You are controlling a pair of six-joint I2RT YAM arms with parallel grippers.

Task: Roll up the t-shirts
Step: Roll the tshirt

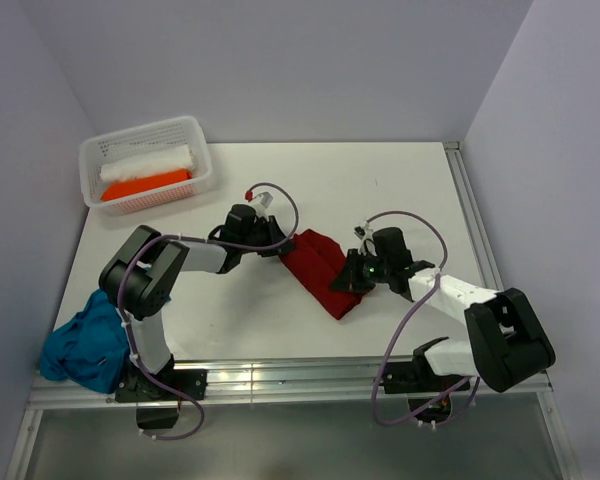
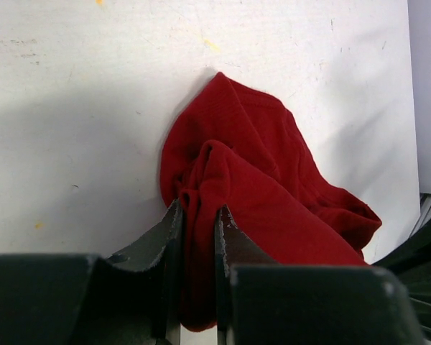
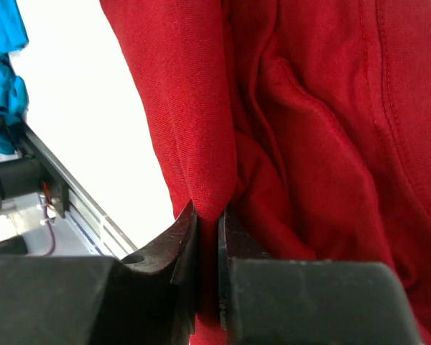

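The dark red t-shirt (image 1: 318, 268) lies bunched in a narrow strip on the white table, between my two grippers. My left gripper (image 1: 277, 243) is shut on a fold at its upper left end; the left wrist view shows the red cloth (image 2: 258, 180) pinched between the jaws. My right gripper (image 1: 352, 282) is shut on a fold at its lower right side, with red cloth (image 3: 323, 129) filling the right wrist view. The teal blue t-shirt (image 1: 85, 343) lies crumpled at the table's near left corner, beside the left arm's base, and also shows in the right wrist view (image 3: 1, 43).
A white perforated basket (image 1: 202, 158) stands at the far left corner, holding a white roll (image 1: 148, 160) and an orange roll (image 1: 145, 185). A metal rail (image 1: 300, 375) runs along the table's near edge. Walls close in on three sides.
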